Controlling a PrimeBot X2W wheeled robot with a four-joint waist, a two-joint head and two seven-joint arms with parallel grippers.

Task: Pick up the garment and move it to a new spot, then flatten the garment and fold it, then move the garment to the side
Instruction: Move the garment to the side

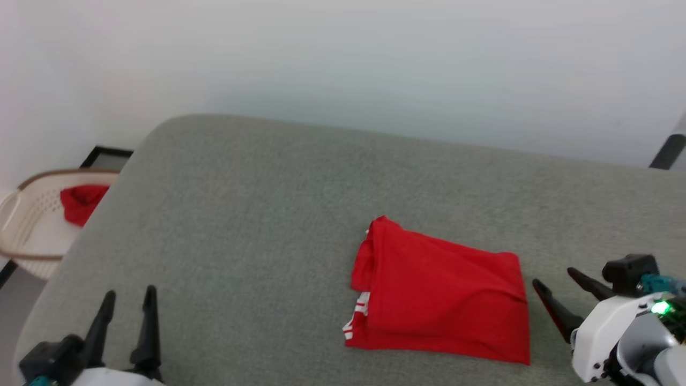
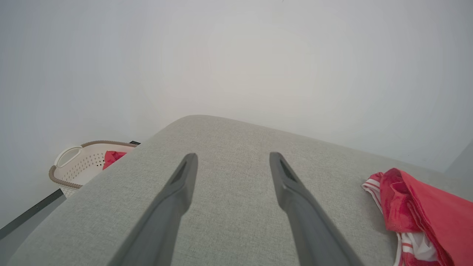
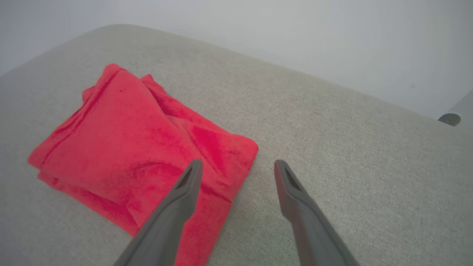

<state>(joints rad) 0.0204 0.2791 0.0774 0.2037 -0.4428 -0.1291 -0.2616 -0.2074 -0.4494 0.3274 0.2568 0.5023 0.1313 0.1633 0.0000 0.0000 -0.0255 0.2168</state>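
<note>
On the grey padded surface (image 1: 257, 203) in front of me, a little right of the middle in the head view, the garment (image 1: 439, 300) lies folded into a compact red packet. It is roughly rectangular, with several layers one on the other. At its left edge a piece of white trim with red stripes comes out from between the layers; the letters and the number I cannot see. The top layer has a few soft creases. Just beside the right edge of the garment is the right gripper (image 1: 553, 275). Its two dark fingers point toward the cloth and are spread wide, with nothing between them. In the head view a narrow strip of grey shows between the nearer fingertip and the fabric. In the right wrist view one finger crosses the near corner of the packet and the other is over bare surface. Neither tip touches the cloth. A small green light (image 1: 660, 307) glows on the white wrist housing of this arm. The left gripper (image 1: 131, 291) is at the lower left, well apart from the garment, with its fingers also spread and empty, over bare grey surface. Beyond the left edge of the surface, lower down, stands a beige perforated basket (image 1: 27, 252) with a brown rim, and a small red cloth (image 1: 80, 202) lies inside it. Behind everything is a plain pale wall (image 1: 375, 64).
</note>
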